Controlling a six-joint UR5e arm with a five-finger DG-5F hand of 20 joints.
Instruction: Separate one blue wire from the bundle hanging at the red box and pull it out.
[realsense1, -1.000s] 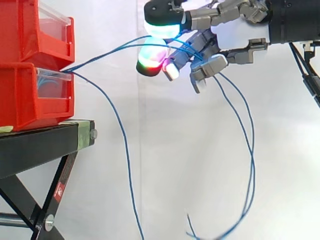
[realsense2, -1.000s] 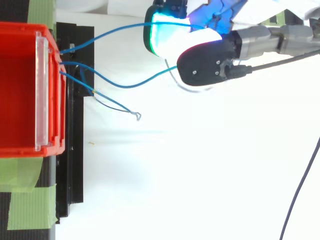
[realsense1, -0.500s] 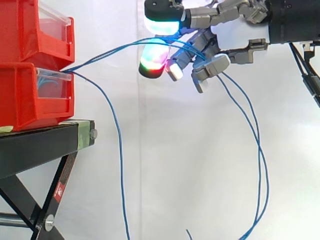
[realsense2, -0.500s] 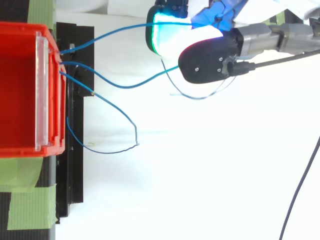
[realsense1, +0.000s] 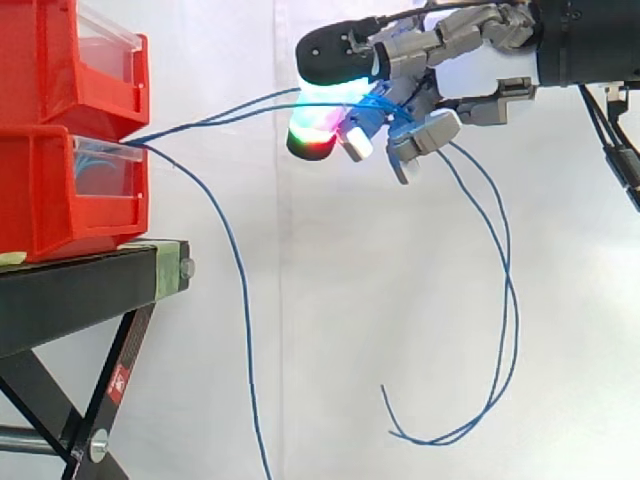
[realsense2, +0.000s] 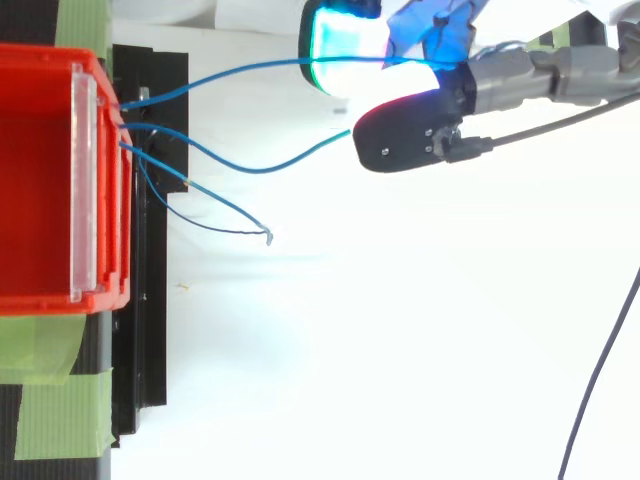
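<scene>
I see two red plastic bins (realsense1: 60, 130) stacked on the black metal stand (realsense1: 80, 290), with their fronts close to the stand's edge that faces the arm. In the top view strips of green tape (realsense2: 60, 415) lie on the stand near its lower left corner. The thin blue wires (realsense1: 230, 112) come out at the front of the lower bin, where its clear plastic window is.

The robot hand (realsense1: 475, 75) is in the air, well apart from the bins and higher than the lower bin's front. Its fingers are curled, and two of the blue wires run between the glowing fingertips (realsense1: 318, 135) and are gripped there. From the bin to the hand these two wires rise in an almost straight line. Behind the fingers they fall in a long loose loop, and one free end curls up below the hand.

Another blue wire (realsense1: 240, 300) is not in the hand; it hangs from the bin front down beside the stand. In the top view one held wire (realsense2: 250, 170) sags more than the other
</scene>
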